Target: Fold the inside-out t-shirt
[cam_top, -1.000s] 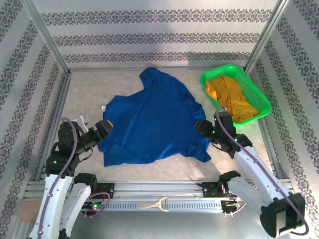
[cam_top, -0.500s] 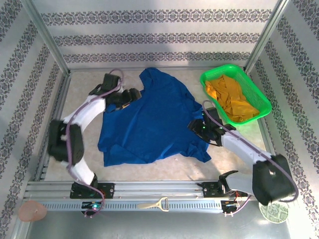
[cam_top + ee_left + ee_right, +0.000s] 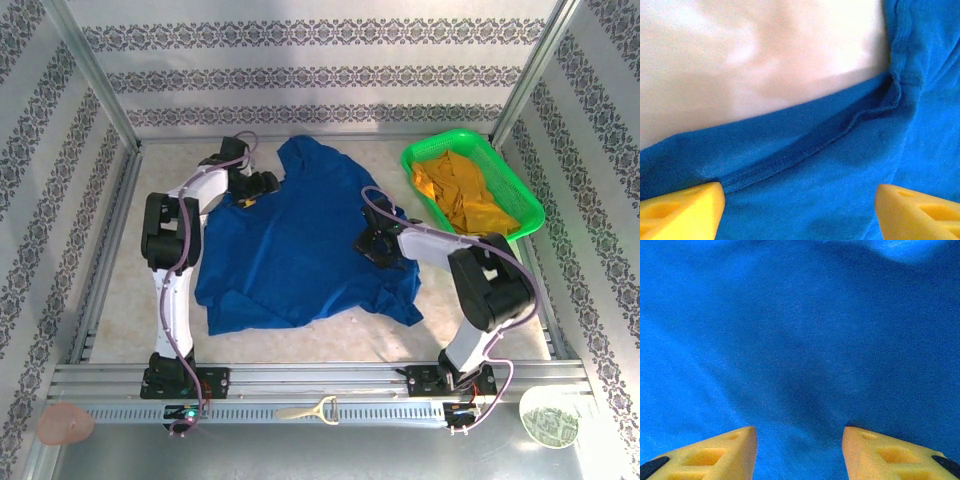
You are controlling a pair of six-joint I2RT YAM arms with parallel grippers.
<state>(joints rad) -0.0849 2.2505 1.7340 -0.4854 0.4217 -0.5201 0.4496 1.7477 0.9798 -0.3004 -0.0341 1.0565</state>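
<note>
Lying rumpled, the plain-blue t-shirt (image 3: 300,250) has left pincer (image 3: 799,192) and right pincer (image 3: 799,431) spread empty above

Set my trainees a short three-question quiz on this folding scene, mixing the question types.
1. True or false: the mustard garment lies inside the green basket.
2. The left jaws straddle which part of the blue t-shirt? A) its stitched edge B) its middle C) a printed logo
3. Fill in: the right jaws stand ___ above plain blue cloth.

Key: 1 true; 2 A; 3 open.
</note>
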